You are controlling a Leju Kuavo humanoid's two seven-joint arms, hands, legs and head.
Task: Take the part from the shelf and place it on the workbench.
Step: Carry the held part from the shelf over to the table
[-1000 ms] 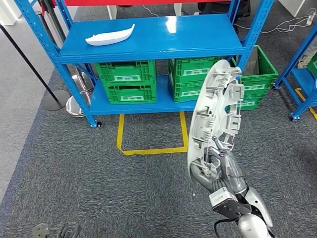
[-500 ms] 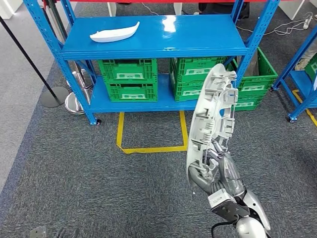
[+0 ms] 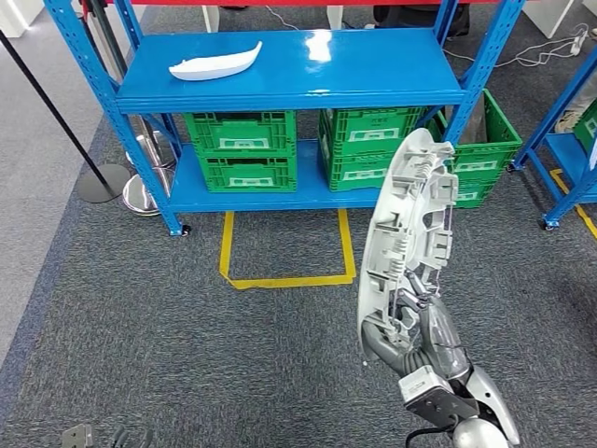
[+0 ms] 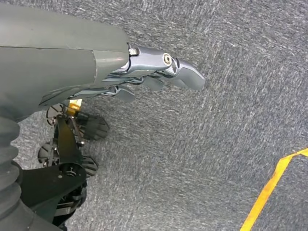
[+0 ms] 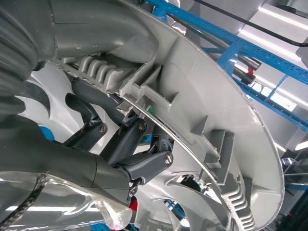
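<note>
- The right hand (image 3: 423,331) grips the grey part (image 3: 405,238) at its lower end, fingers (image 5: 123,144) hooked through its ribs.
- The part stands upright above the carpet (image 3: 211,345), in front of the blue shelf (image 3: 296,70).
- The left hand (image 4: 152,72) hangs over the carpet, fingers straight, holding nothing.
</note>
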